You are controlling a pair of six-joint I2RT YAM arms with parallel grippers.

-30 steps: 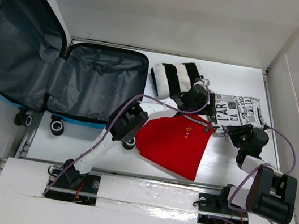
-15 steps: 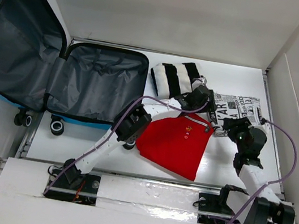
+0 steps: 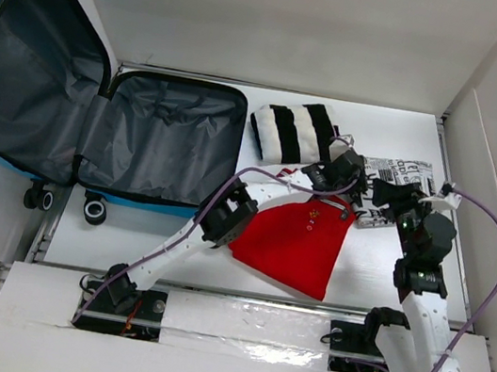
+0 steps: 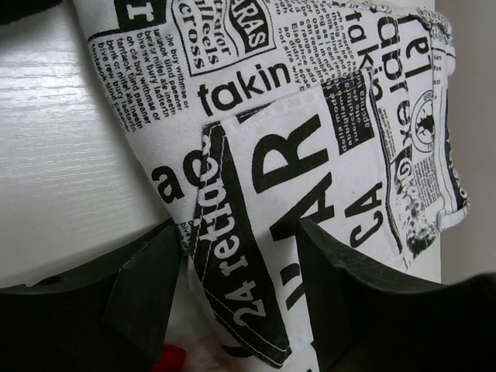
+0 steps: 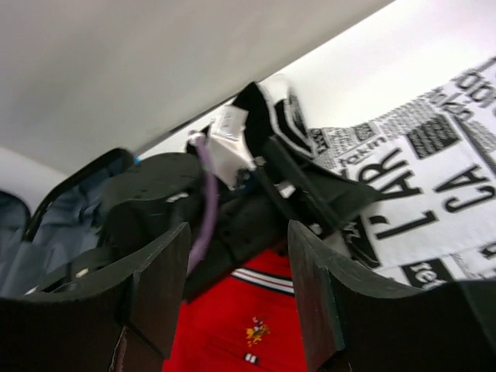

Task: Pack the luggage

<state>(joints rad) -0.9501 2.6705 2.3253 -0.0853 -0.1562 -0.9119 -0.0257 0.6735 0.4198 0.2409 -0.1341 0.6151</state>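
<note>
The luggage (image 3: 166, 139), a bright-blue suitcase with grey lining, lies open at the left, its lid (image 3: 21, 62) tilted back. A newspaper-print cloth (image 3: 402, 178) lies at the right, beside a red shirt (image 3: 292, 241). My left gripper (image 3: 357, 173) reaches over that cloth's left edge. In the left wrist view my left gripper (image 4: 236, 263) stands open, with a folded flap of the newspaper-print cloth (image 4: 240, 256) between the fingers and not pinched. My right gripper (image 3: 390, 195) hovers just right of it, open and empty (image 5: 236, 287); beyond it are the left wrist and the red shirt (image 5: 240, 333).
A black-and-white striped garment (image 3: 291, 131) lies folded at the back, between the suitcase and the printed cloth. White walls close in the table at the back and right. The left arm's purple cable (image 5: 205, 201) hangs close in front of the right fingers.
The left arm has stretched further right onto the printed cloth and its jaws have narrowed. The right arm has swung forward, bringing its gripper up beside the left one, jaws wider.
</note>
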